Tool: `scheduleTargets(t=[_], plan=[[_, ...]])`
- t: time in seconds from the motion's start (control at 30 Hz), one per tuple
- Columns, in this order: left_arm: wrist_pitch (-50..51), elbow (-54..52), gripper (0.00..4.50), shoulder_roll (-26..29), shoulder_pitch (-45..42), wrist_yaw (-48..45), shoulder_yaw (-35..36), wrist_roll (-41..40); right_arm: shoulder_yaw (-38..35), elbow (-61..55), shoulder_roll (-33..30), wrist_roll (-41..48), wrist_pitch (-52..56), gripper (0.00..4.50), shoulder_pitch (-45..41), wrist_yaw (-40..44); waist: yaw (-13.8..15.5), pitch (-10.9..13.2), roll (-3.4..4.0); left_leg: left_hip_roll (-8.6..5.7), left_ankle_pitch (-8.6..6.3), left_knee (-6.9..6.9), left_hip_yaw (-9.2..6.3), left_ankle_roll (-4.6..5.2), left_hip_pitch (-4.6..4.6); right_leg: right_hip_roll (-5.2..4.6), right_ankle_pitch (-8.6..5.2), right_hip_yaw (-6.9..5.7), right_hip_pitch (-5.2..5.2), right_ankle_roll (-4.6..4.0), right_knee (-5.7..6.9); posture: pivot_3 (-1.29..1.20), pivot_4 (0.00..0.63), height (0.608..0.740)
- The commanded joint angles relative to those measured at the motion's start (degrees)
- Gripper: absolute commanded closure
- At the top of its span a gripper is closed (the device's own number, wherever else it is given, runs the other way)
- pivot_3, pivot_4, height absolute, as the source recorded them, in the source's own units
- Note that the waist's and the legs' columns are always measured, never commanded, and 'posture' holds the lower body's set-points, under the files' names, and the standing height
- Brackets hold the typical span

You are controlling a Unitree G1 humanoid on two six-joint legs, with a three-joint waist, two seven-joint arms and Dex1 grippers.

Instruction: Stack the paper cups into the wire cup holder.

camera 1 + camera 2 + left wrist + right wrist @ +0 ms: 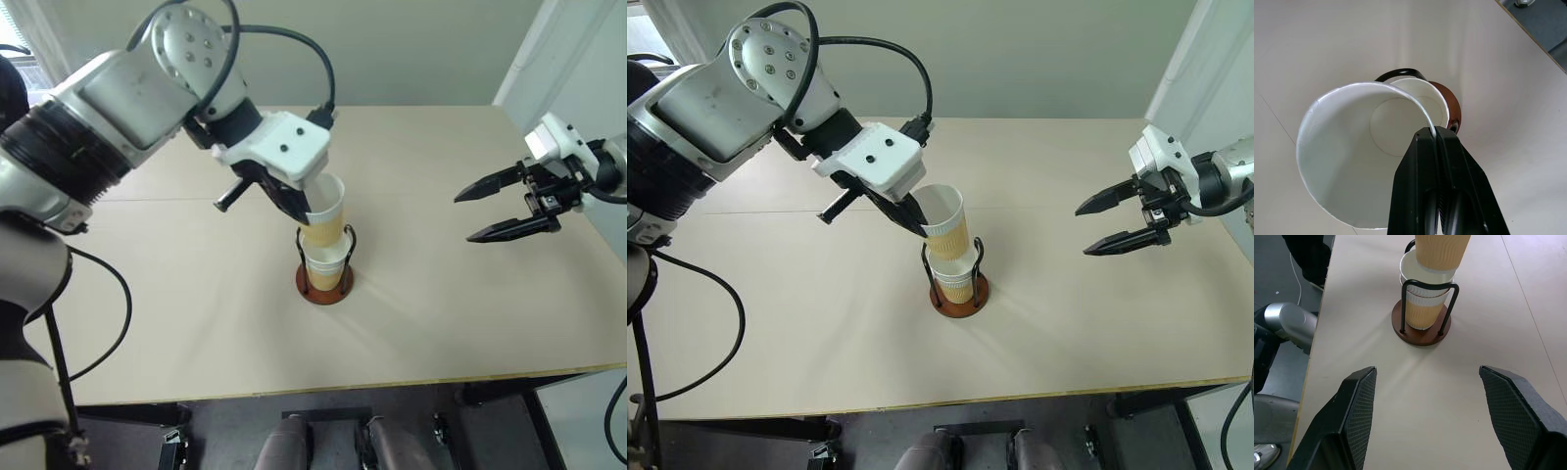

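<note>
Pale tabletop (196, 323), wire cup holder (324, 282) at centre holding nested paper cups (326, 266). Left gripper (299, 212), clamped on the rim of a tilted top cup (326, 220), holds it at the mouth of the nested cups; a skewed entry could jam or tip the holder. Right gripper (482, 213) hovers well apart, jaws wide and empty.

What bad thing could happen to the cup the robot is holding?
1. The left gripper pinches only the rim of the top cup, which hangs tilted over the cups already in the wire cup holder. It might catch on their rim instead of sliding in.
2. Pushing down off-centre could tip the small holder on the table, because the open right gripper waits apart and does not steady it.
</note>
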Motion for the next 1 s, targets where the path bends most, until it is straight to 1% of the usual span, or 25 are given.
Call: scheduleTargets(t=[0.03,0.37,0.47,0.5,0.67,0.73,0.77,0.8,0.83,0.93,1.0], plan=[[-0.3,-1.1,4.48,0.9,-0.4,-1.6,0.5,-0.6,-1.5,-1.3,-1.4,1.0,0.3,1.12,-1.2,0.2,0.0,0.0,0.0,0.0,0.0,0.0,0.0,0.0,0.0,0.0,0.0,0.01,0.0,0.0,-0.01,0.0,0.15,0.74],[0.9,-4.0,4.48,2.2,0.3,-1.6,-0.7,-2.2,-1.8,-1.9,-1.6,0.9,0.8,1.12,-0.9,0.2,0.0,0.0,0.0,0.0,0.0,-0.01,-0.01,0.0,0.0,0.0,0.0,0.01,0.0,0.0,-0.02,0.0,0.15,0.74],[1.6,-5.4,3.88,3.5,0.3,-1.6,-2.2,-3.0,-1.9,-2.0,-1.6,0.8,0.9,1.12,-0.6,0.2,-0.1,0.0,0.01,0.0,0.0,-0.01,0.0,0.0,0.01,0.0,0.0,0.0,0.0,0.0,-0.01,0.0,0.15,0.74],[1.7,-5.7,3.56,3.7,0.4,-1.6,-2.4,-3.0,-1.9,-2.0,-1.6,0.8,0.9,1.12,-0.5,0.2,-0.1,0.0,0.01,0.01,0.0,-0.01,0.0,0.0,0.01,0.0,0.0,0.01,0.0,0.0,-0.01,0.0,0.15,0.74],[1.3,-5.2,1.76,4.2,2.1,-1.6,-1.4,-1.7,-1.9,-2.0,-1.7,0.8,0.9,1.12,-0.1,0.2,0.0,0.0,0.01,0.01,0.01,0.0,-0.01,-0.01,0.01,0.0,0.0,0.0,0.0,0.0,0.0,0.0,0.15,0.74],[2.7,-4.1,1.0,3.6,3.4,-1.6,1.3,-1.4,-2.0,-1.6,-1.2,0.4,0.7,1.12,-0.4,0.2,-0.1,0.0,0.01,0.01,0.01,0.01,-0.01,-0.01,0.01,0.0,0.0,0.01,0.01,0.0,0.0,0.0,0.15,0.74],[4.4,-3.6,0.67,3.3,4.1,-1.6,3.1,-1.7,-2.0,-1.5,-1.0,0.3,0.8,1.12,-0.5,0.2,0.0,0.0,0.01,0.0,0.01,0.02,-0.01,0.0,0.01,0.0,0.0,0.01,0.02,0.0,0.0,0.0,0.15,0.74],[6.3,-2.7,0.25,2.7,5.2,-1.6,5.8,-2.0,-2.1,-1.3,-0.8,0.0,0.8,1.12,-0.6,0.2,-0.1,0.0,0.01,0.01,0.01,0.03,-0.02,0.0,0.01,0.0,0.0,0.01,0.01,0.0,0.01,0.0,0.15,0.74],[8.3,-0.6,0.03,1.5,6.9,-0.6,10.4,-2.3,-2.6,-0.3,-0.1,-1.0,0.5,1.12,-0.7,0.2,0.0,0.0,0.01,0.0,0.01,0.03,-0.01,0.0,0.0,0.0,0.0,0.0,0.01,0.0,0.03,0.0,0.15,0.74],[14.3,2.7,0.03,-0.3,11.4,3.6,22.6,-3.5,-5.2,4.5,3.4,-5.5,0.7,1.12,-1.8,-0.7,-0.1,0.0,0.0,0.01,0.03,0.06,-0.01,-0.01,0.05,0.0,0.02,0.0,0.03,-0.03,0.1,0.0,0.15,0.74],[20.7,2.6,0.03,0.0,15.3,9.8,32.6,-6.9,-7.8,7.4,5.5,-7.4,2.2,1.12,-2.0,-2.5,-0.3,0.0,0.01,0.01,0.05,0.07,0.02,0.0,0.08,0.0,0.04,0.02,0.03,-0.02,0.16,0.0,0.15,0.74]])
